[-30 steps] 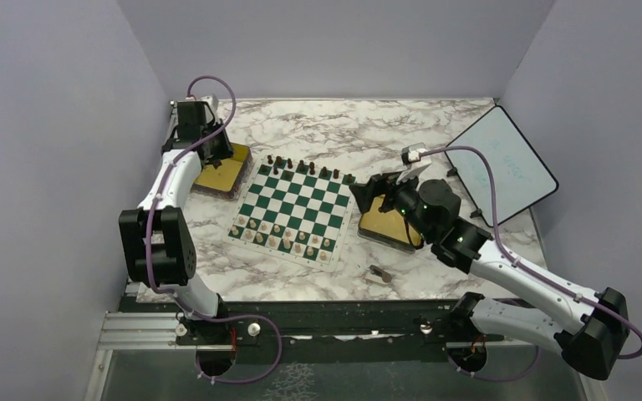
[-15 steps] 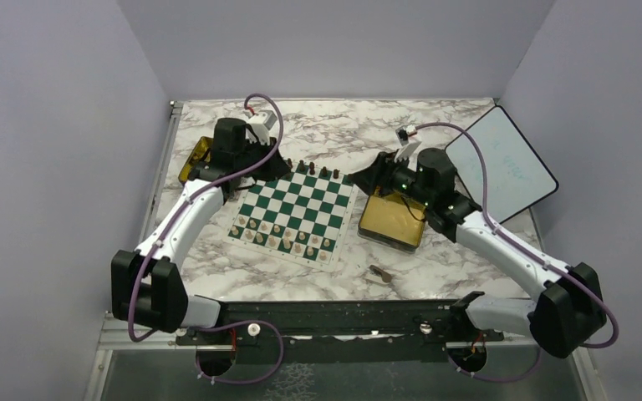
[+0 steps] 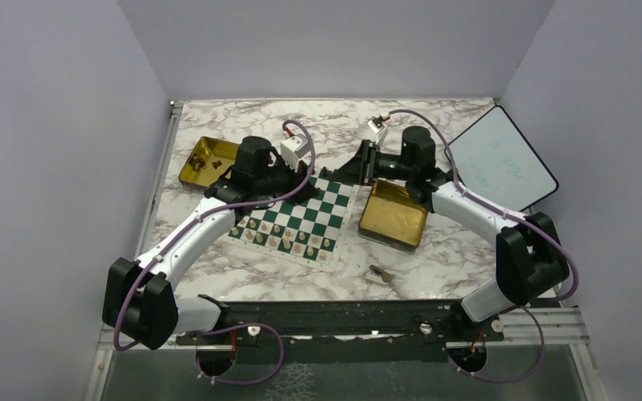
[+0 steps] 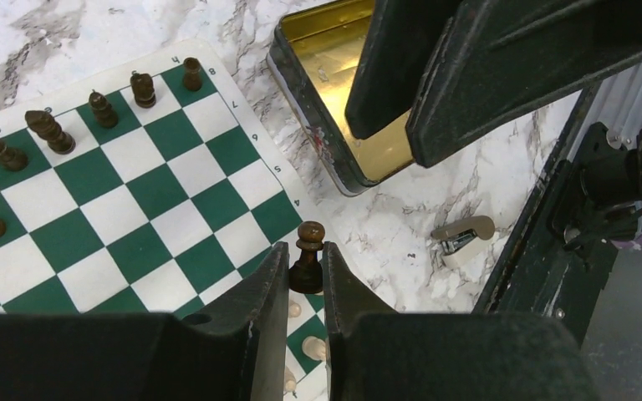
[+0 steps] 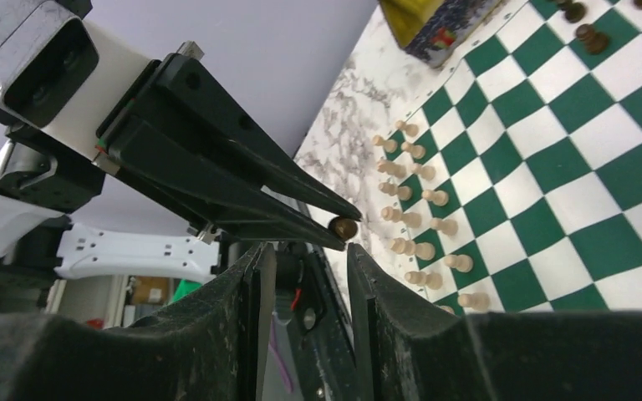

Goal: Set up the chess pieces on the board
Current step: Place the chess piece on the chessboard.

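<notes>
left gripper (image 4: pixel 305 266) is pinching a dark pawn (image 4: pixel 309 238) low on its body, on its side, head poking clear beyond the fingertips, and it hangs over the far right part of the board (image 3: pixel 301 203), a few squares in from the edge by the empty gold tin (image 4: pixel 343 67)

and here's the right gripper (image 5: pixel 308 259) nosed in tip to tip with it above the far right corner, fingers partly spread with nothing between them. this reads like a hand-over of the pawn from left to right, though that's my call, not a certainty

where things stand: pale pieces (image 3: pixel 288 238) fill the two near rows, a line of dark pieces (image 4: pixel 50 129) stands along the far edge, and more dark ones wait in the other tin (image 3: pixel 209 149) off to the left, so plenty of the dark side is yet to go down

how to do this one well: from the right wrist the pawn's head (image 5: pixel 344 227) sits close to one finger rather than mid-gap, so the right arm wants a small sideways correction first. then come in onto the exposed head and neck, beyond the left fingertips, not across them. close square, so the round little piece doesn't squirt out. left should let go only once the right has it firm, and peel straight back without dragging. then turn the pawn upright, so it can go down on its base. a slip here drops it onto the board, and a rolling pawn could topple pieces already standing
</notes>
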`<state>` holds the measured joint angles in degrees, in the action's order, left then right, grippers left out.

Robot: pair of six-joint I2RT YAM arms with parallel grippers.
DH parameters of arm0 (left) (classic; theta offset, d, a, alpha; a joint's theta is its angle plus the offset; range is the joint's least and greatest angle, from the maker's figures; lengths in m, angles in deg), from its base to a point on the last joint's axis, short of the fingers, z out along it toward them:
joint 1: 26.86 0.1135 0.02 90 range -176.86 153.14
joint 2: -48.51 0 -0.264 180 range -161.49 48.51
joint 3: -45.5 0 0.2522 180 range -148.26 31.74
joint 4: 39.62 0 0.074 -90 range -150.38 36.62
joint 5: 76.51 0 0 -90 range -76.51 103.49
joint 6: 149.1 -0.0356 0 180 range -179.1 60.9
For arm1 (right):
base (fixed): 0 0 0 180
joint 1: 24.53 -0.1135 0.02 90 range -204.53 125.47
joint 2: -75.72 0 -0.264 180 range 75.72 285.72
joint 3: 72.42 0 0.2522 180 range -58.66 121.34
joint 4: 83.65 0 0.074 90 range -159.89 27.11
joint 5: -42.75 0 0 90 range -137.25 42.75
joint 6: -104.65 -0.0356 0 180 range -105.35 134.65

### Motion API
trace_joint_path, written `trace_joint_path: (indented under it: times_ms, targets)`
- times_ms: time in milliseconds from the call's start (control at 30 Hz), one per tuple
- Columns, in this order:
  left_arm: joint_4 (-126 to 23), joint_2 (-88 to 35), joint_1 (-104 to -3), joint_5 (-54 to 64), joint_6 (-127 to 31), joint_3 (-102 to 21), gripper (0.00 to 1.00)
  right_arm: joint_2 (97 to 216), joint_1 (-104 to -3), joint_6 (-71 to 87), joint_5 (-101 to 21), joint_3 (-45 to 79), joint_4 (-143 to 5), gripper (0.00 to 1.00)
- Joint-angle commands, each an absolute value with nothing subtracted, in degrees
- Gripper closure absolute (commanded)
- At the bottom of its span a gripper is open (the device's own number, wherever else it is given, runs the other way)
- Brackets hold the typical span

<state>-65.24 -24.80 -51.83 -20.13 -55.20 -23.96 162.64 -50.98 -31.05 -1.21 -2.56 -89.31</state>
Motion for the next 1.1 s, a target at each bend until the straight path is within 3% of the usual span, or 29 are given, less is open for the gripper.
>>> trace_joint_path:
  times_ms: [0,1067]
  targets:
    - [-62.5,-25.9,-53.7,-20.3,-60.3,-23.8,0.86,165.1,-50.8,-36.0,6.5,0.0,-91.1,0.57]
    - [-56.0,-24.0,-59.2,-16.3,-64.8,-20.7,0.90,169.4,-51.3,-35.4,6.5,-1.0,-85.3,0.63]
